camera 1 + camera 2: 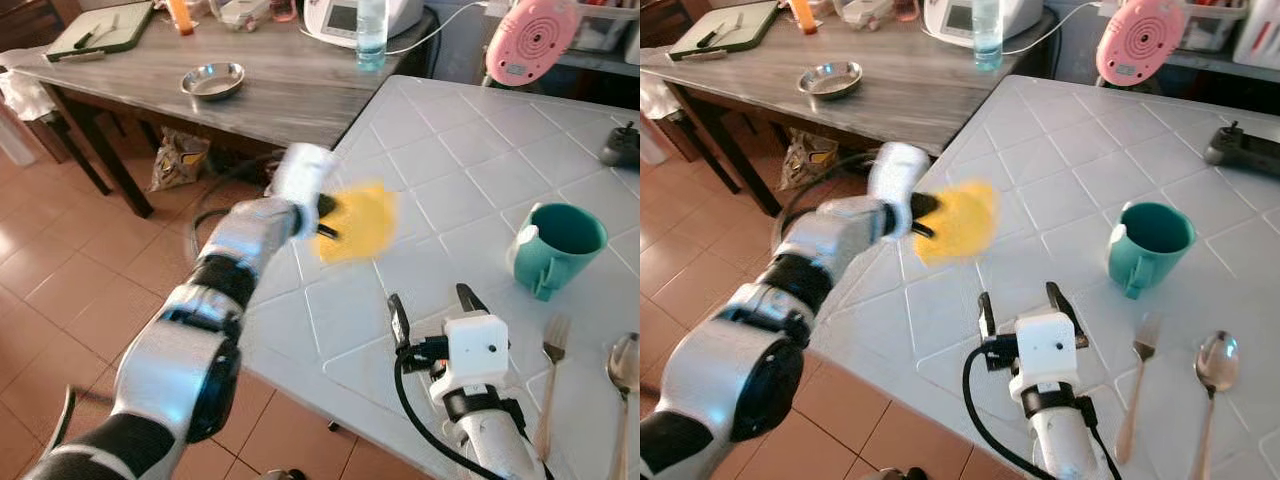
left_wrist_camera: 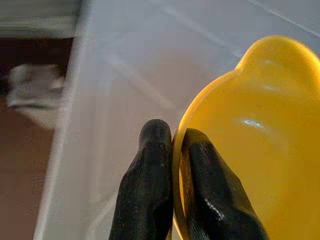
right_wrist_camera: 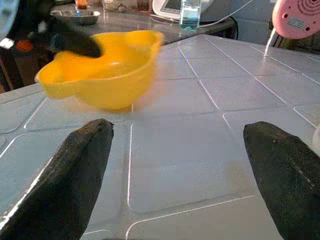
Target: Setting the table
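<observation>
A: We had the left gripper (image 2: pixel 172 200) pinched onto the rim of the yellow bowl (image 1: pixel 360 222), one finger inside and one outside, so only the lip carried it. The bowl hung over the white table (image 1: pixel 450 150) near its left edge, blurred in both eye views, so it probably wasn't resting on the tiles, though we couldn't be sure.

B: That thin hold worried us. With the weight hanging off one side, the bowl could have pivoted or slid out between the fingers.

A: And being that close to the edge, a slip could have sent it to the floor rather than the tabletop.

B: The right gripper (image 1: pixel 432 312) stood low over the table nearer us, its fingers spread wide with nothing between them. The bowl lay just ahead of it, so a careless swing could have knocked one against the other.

A: Further right sat the mug (image 1: pixel 556 245), fork (image 1: pixel 550 385) and spoon (image 1: pixel 622 375). Setting the bowl down too far that way might have bumped them.
</observation>
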Tool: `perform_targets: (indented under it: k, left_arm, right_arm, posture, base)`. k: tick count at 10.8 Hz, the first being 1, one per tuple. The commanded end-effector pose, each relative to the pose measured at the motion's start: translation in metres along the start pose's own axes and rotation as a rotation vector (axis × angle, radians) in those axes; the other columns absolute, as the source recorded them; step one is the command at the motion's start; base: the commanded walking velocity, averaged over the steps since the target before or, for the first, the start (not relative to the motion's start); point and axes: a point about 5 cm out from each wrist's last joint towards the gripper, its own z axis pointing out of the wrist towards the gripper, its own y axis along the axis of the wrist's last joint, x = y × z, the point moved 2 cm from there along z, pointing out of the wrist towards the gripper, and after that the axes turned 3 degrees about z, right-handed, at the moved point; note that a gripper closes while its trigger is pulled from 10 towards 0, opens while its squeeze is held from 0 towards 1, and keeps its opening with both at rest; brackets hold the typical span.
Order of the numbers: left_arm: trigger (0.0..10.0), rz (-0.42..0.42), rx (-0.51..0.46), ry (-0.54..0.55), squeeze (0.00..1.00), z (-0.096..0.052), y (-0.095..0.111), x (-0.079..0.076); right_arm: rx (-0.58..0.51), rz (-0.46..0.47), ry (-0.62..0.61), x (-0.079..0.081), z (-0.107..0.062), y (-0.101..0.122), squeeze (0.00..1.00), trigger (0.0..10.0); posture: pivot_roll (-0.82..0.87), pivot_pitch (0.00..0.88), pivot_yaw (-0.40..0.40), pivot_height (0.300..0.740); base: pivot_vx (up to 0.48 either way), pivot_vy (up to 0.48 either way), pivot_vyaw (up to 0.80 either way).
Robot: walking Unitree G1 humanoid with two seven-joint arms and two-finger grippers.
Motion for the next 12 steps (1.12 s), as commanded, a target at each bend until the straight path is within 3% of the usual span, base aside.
perform_targets:
  k: [1,3,6,7,8,12]
  left_arm:
    - [0.0,-0.035,-0.027,0.071,0.0,-0.005,0.0,0.015]
    - [0.0,-0.124,-0.14,0.165,0.0,-0.013,0.009,0.033]
    - [0.0,-0.292,-0.169,0.151,0.0,-0.014,0.002,0.026]
    - [0.0,-0.298,-0.17,0.148,0.0,-0.014,0.001,0.027]
    - [10.0,-0.283,-0.198,0.165,0.0,-0.02,0.0,0.033]
    - [10.0,-0.154,-0.309,0.164,0.0,-0.039,0.002,0.041]
  right_arm:
    - [-0.001,0.003,-0.009,-0.003,0.001,-0.001,0.0,10.0]
    - [-0.006,-0.014,0.0,-0.007,0.004,0.0,0.0,10.0]
    - [-0.024,-0.034,0.016,-0.01,0.012,0.004,0.0,10.0]
    - [-0.028,-0.035,0.015,-0.011,0.013,0.005,0.0,10.0]
    - [-0.048,-0.047,-0.01,-0.016,0.014,0.01,0.0,10.0]
    - [-0.066,-0.047,-0.072,-0.026,0.01,0.014,0.0,10.0]
  posture:
    - [0.04,0.104,0.098,0.74]
    - [0.05,0.096,0.068,0.74]
    - [0.05,0.078,0.039,0.74]
    - [0.05,0.078,0.039,0.74]
    - [0.04,0.08,0.036,0.74]
    - [0.03,0.076,0.03,0.74]
  base:
    - [0.0,0.0,0.0]
    - [0.0,0.0,0.0]
    - [0.0,0.0,0.0]
    - [0.0,0.0,0.0]
    - [0.0,0.0,0.0]
    - [0.0,0.0,0.0]
